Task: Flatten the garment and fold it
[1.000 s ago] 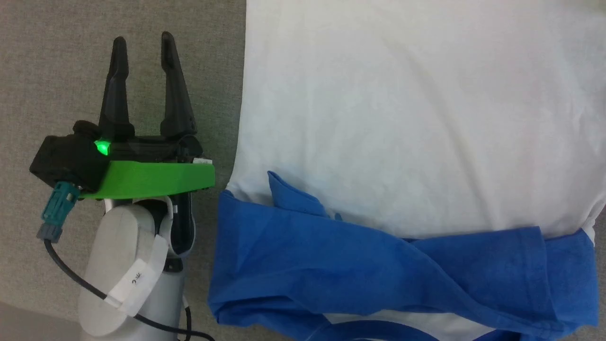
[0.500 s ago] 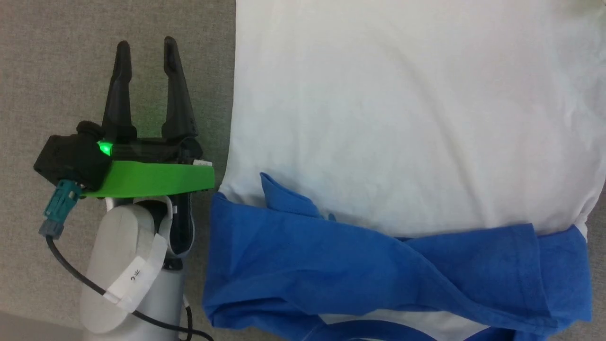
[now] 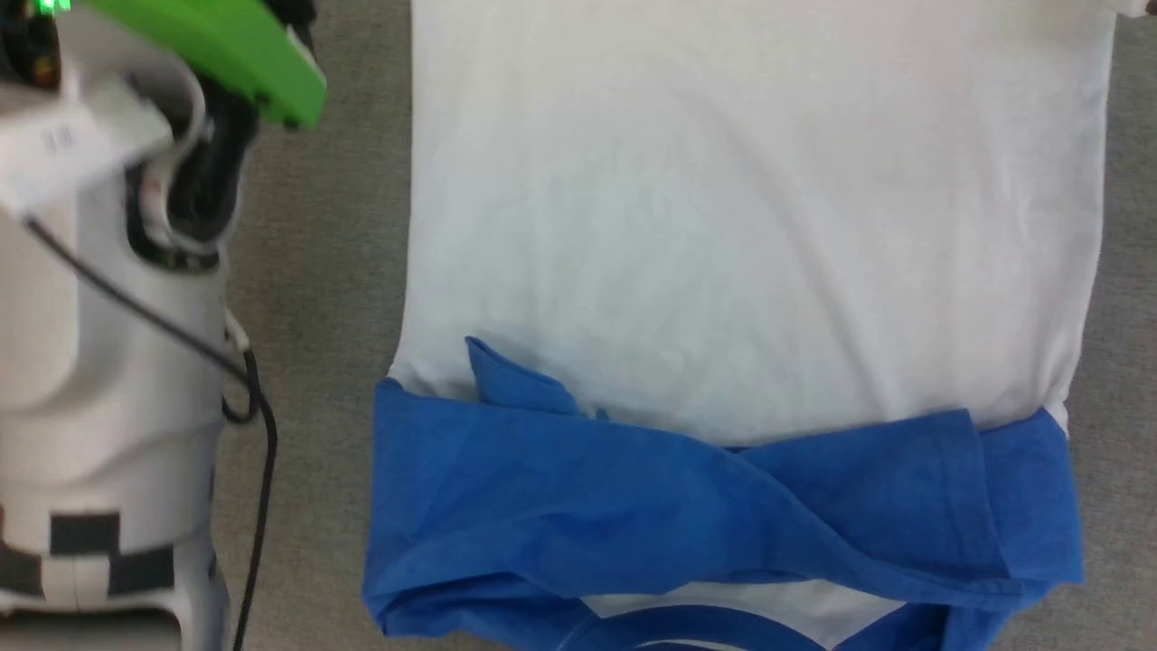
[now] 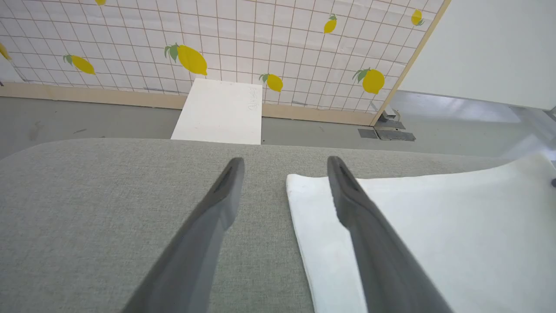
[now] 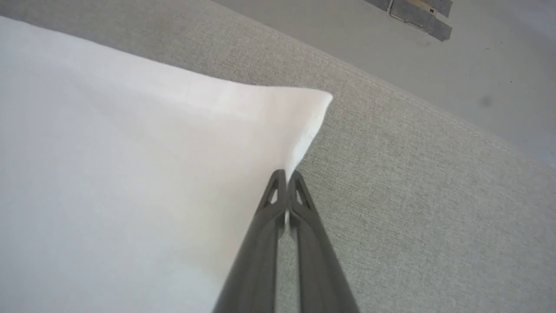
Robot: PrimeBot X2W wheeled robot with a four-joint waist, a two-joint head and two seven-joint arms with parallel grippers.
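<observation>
The garment [image 3: 741, 226] lies flat on the grey table, white body spread out, with its blue sleeves [image 3: 687, 515] folded across the near end. In the left wrist view my left gripper [image 4: 284, 161] is open, its fingers standing either side of the far left corner of the white hem [image 4: 304, 187], the right finger above the cloth. In the head view, my left forearm [image 3: 99, 380] and green wrist mount [image 3: 226, 45] run up the left side. My right gripper [image 5: 286, 174] is shut on the white edge [image 5: 299, 148] just short of the far right corner.
The grey cloth-covered table [image 3: 307, 271] ends shortly beyond the hem [image 4: 130, 145]. Past that edge is grey floor [image 5: 434, 65], a white board [image 4: 219, 111] and a lemon-patterned tiled panel [image 4: 191, 58]. A black cable [image 3: 262, 434] hangs along my left forearm.
My left arm has reached forward along the garment's left side; its fingers have passed beyond the head view's top edge. The whole picture has shifted a little as the camera moved.
</observation>
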